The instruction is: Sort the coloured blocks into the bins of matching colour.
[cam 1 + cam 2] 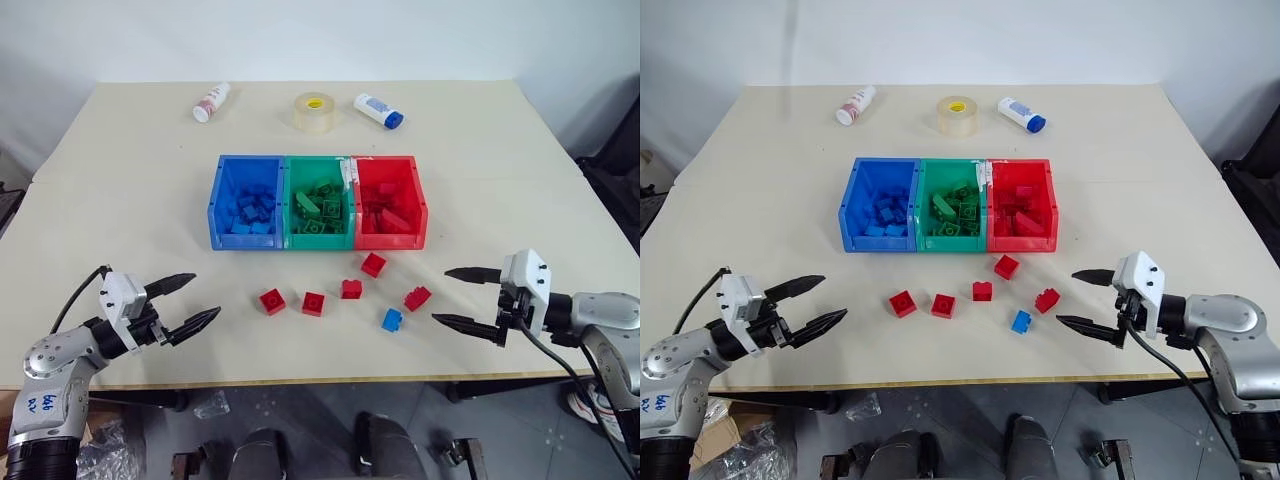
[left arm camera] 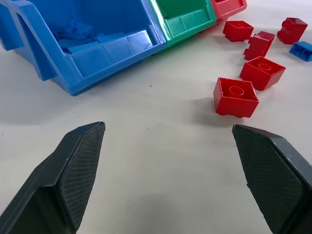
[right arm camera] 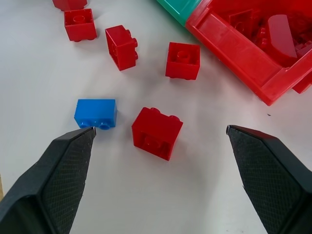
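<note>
While both pincers, left (image 1: pixel 185 304) and right (image 1: pixel 458 297), are hovering spread wide and empty, five red blocks (image 1: pixel 313 303) and one blue block (image 1: pixel 392 319) are lying near the tabletop's (image 1: pixel 130 190) front edge; bins (image 1: pixel 318 203) are sitting mid-tabletop.

Open left end effector (image 2: pixel 168 170), blue bin (image 2: pixel 87 53), red blocks (image 2: pixel 236 96) beyond
</note>
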Robot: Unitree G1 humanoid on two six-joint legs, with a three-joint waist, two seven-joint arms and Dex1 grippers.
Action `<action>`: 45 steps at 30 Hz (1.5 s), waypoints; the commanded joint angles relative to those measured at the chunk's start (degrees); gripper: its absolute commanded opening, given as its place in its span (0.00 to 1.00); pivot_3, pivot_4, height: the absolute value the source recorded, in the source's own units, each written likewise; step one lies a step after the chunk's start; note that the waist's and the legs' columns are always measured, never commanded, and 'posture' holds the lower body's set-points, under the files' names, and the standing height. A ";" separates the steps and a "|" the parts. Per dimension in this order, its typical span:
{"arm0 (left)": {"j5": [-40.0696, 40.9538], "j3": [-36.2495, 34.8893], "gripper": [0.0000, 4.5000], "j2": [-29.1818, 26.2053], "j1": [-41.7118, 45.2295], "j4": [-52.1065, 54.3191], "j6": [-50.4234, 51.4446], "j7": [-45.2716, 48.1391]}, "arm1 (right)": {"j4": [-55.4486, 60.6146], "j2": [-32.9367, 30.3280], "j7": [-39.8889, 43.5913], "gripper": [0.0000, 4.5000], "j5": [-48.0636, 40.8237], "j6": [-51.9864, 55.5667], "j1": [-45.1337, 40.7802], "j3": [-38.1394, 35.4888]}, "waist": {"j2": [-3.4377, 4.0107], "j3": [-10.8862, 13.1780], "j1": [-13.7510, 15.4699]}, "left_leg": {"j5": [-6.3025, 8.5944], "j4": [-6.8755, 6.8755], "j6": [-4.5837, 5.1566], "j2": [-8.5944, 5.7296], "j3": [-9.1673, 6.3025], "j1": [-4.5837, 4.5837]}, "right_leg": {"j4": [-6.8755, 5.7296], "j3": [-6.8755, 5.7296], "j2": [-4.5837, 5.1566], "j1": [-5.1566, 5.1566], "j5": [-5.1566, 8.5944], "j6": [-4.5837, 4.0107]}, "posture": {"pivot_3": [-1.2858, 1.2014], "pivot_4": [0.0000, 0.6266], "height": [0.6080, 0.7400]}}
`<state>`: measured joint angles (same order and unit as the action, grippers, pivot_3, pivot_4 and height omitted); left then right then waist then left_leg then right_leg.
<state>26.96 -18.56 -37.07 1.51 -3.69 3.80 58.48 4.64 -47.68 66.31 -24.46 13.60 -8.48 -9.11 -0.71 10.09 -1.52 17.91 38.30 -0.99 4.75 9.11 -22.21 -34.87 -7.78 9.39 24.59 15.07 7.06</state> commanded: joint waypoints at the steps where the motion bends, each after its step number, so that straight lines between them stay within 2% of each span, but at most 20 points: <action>1: 0.78 0.37 0.99 0.04 1.22 0.37 0.00 0.41 | 2.40 0.54 -0.77 1.00 -0.50 -0.98 0.05 -0.72 | 0.00 0.00 0.00 | 0.00 0.00 0.00 0.00 0.00 0.00 | -0.02 0.00 0.00 0.00 0.00 0.00 | 0.52 0.24 1.00; 8: -1.19 1.58 0.99 -0.21 3.93 -2.15 1.31 -2.06 | 4.43 -0.68 -2.20 1.00 -0.24 1.14 2.94 -2.14 | -0.01 0.00 0.08 | 0.00 0.02 0.00 0.00 -0.01 0.00 | -0.06 0.00 0.00 -0.01 0.00 0.00 | 0.52 0.24 1.00; 15: -0.92 1.82 0.99 -1.26 3.75 -2.38 1.27 0.16 | 8.26 -5.63 -1.12 1.00 -0.90 3.30 13.85 -9.93 | -0.02 -0.01 0.44 | 0.01 0.07 0.01 -0.02 -0.01 -0.01 | -0.01 0.00 0.01 -0.04 -0.01 0.02 | 0.52 0.24 1.00; 19: 0.10 2.15 0.99 -1.45 3.80 -2.42 3.22 1.46 | 10.45 -5.99 -1.54 1.00 -0.96 4.74 15.24 -10.33 | -0.04 -0.02 -0.05 | 0.00 0.08 0.00 0.00 -0.02 0.06 | 0.08 0.03 0.00 -0.04 0.01 -0.01 | 0.52 0.24 1.00; 25: 0.83 2.21 0.99 -0.62 4.47 -2.24 2.35 3.45 | 7.64 -4.79 -0.48 1.00 0.60 6.69 4.98 -1.21 | -0.04 -0.02 -0.14 | 0.00 0.14 0.00 0.01 -0.01 0.10 | 0.02 0.06 0.00 -0.03 0.02 -0.04 | 0.52 0.24 1.00; 32: 0.95 2.27 0.99 0.46 2.98 0.07 2.10 2.75 | -7.67 -0.49 2.84 1.00 7.66 0.59 -11.24 10.83 | -0.04 -0.02 -0.03 | 0.01 0.24 0.01 0.01 -0.02 0.03 | -0.19 0.03 0.00 -0.04 0.02 -0.03 | 0.52 0.24 1.00; 35: 1.40 1.79 0.99 0.95 1.28 1.92 1.84 2.54 | -13.60 1.84 4.53 1.00 9.48 -2.21 -15.65 13.77 | -0.04 -0.02 -0.11 | 0.02 0.29 0.01 0.01 0.00 -0.01 | -0.19 0.03 0.00 -0.03 0.01 -0.02 | 0.52 0.24 1.00; 38: 2.08 1.05 1.00 1.22 -0.32 3.40 1.54 2.51 | -16.50 3.11 6.36 0.86 10.46 -4.69 -17.39 15.18 | -0.03 -0.02 -0.02 | 0.02 0.29 0.01 0.01 -0.02 -0.02 | -0.21 0.02 0.00 -0.02 0.01 -0.02 | 0.52 0.24 1.00; 44: 2.77 0.35 1.00 1.17 -2.02 4.56 0.89 2.00 | -17.07 3.81 6.88 0.41 10.62 -5.26 -18.29 14.91 | -0.03 -0.02 -0.10 | 0.03 0.36 0.01 0.03 -0.01 -0.02 | -0.25 0.03 0.00 -0.03 0.01 -0.01 | 0.52 0.24 1.00; 45: 2.92 0.24 1.00 1.26 -2.23 4.66 0.73 2.09 | -16.56 3.76 6.72 0.36 10.34 -5.12 -18.20 14.48 | -0.03 -0.02 -0.09 | 0.03 0.36 0.00 0.04 -0.01 -0.02 | -0.25 0.03 0.00 -0.02 0.01 -0.02 | 0.52 0.24 1.00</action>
<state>28.22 -16.82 -36.08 -0.29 -0.80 5.52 60.67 -13.50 -44.04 72.89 -13.13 8.91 -25.88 6.84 -0.74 10.07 -1.60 17.94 38.65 -0.99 4.79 9.10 -22.22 -35.13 -7.74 9.40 24.57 15.08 7.04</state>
